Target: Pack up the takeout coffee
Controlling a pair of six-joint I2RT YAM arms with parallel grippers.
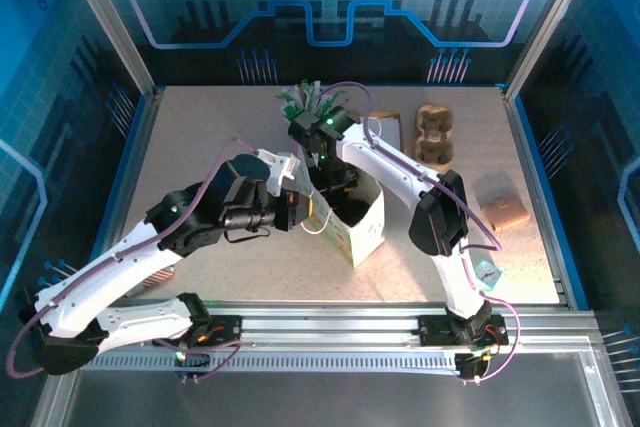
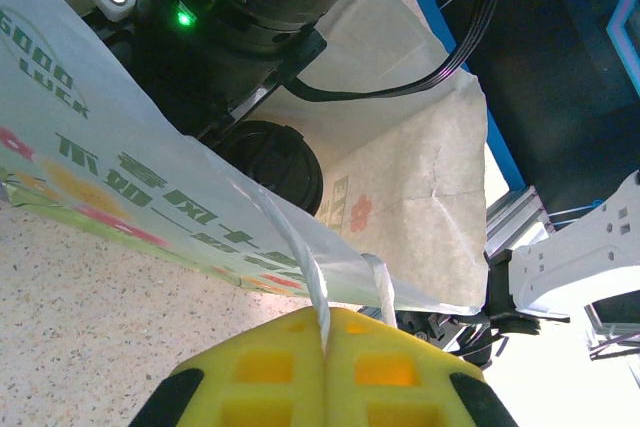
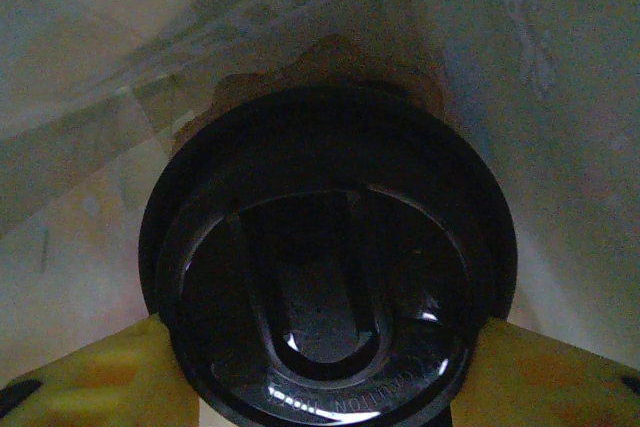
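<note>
Left tool [image 2: 325,347] is clamped on the bag's [image 2: 420,197] handle [image 2: 312,282]. Right tool [image 3: 320,377] grips the coffee under its lid [image 3: 325,267], inside the bag. Released off-level, the coffee could tip; if the handle slips, the bag wall could collapse onto it.

The takeout coffee [image 3: 325,197] sits centred, its black lid [image 3: 320,287] facing the lens with a raised U-shaped ridge. The jaws press its left and right sides, yellow pads [image 3: 85,377] showing. Pale paper bag [image 3: 560,127] walls surround it
</note>
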